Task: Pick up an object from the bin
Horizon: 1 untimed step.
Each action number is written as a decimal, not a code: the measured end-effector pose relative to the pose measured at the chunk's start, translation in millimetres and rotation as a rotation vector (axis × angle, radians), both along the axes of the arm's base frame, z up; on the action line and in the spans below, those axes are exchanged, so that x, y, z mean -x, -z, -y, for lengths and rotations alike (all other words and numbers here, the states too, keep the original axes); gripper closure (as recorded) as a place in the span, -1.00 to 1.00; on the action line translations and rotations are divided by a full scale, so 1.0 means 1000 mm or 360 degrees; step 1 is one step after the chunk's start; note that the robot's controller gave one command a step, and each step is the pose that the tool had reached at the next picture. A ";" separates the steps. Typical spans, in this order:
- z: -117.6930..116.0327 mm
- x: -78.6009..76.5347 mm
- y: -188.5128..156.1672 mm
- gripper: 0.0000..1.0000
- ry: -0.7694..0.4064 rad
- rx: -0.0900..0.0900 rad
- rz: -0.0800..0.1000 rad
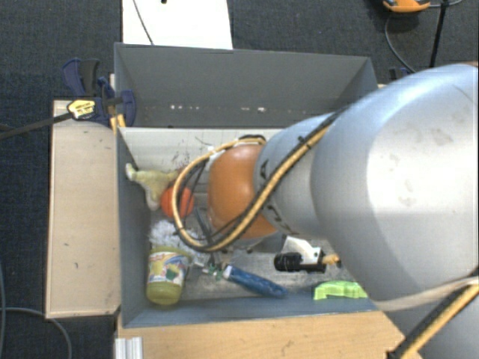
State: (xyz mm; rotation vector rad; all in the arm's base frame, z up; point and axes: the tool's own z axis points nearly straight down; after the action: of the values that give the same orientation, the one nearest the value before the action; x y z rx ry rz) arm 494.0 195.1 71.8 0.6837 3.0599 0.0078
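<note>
Supervisor: Report gripper position.

Operator: I see the arm (389,185) reaching in from the right, its orange cover (232,189) over the left half of the bin (239,88). The gripper (212,266) sits just below the cover, near the front wall, between a yellow-green jar (166,275) and a blue pen (254,281).

Supervisor: Grip state?

Operator: I cannot tell; the cover hides it.

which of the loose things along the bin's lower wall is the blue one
The slim blue stick, lying slantwise between the yellow-green jar at the left corner and the bright green piece to the right.
</note>
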 end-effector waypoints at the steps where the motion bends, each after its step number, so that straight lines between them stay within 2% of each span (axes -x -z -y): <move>1: 0.000 0.000 0.000 1.00 0.0000 0.0000 0.0000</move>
State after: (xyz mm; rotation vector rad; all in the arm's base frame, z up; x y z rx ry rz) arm 494.0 195.1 71.8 0.6841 3.0598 0.0079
